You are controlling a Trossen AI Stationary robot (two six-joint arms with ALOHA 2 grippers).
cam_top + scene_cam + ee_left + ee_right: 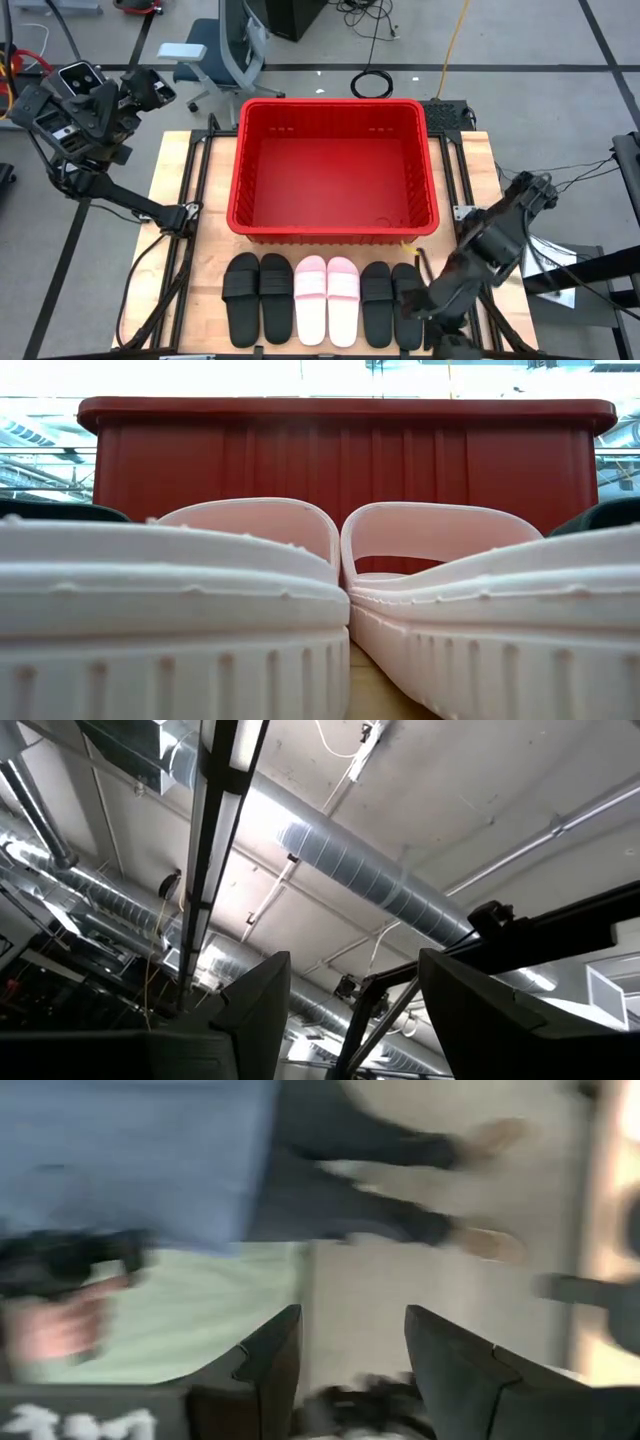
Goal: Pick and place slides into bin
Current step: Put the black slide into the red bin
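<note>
Six slides point(318, 298) in a row on desk point(180, 180), beside red bin point(333, 165). Right end effector point(350, 1365) open near rightmost slide. Left end effector point(355, 1010) open, raised off-desk.

Both arms are dark, nearly black, built of chunky jointed segments with rounded housings. The left arm point(95, 120) carries a boxy wrist block with a pale-rimmed black square face and thin black cables trailing along its links. The left gripper point(350, 1020) has two broad, flat, matte-black fingers with angular edges. The right gripper point(350, 1370) has fingers point(270, 1360) alike, with white markings just beside their base.
</note>
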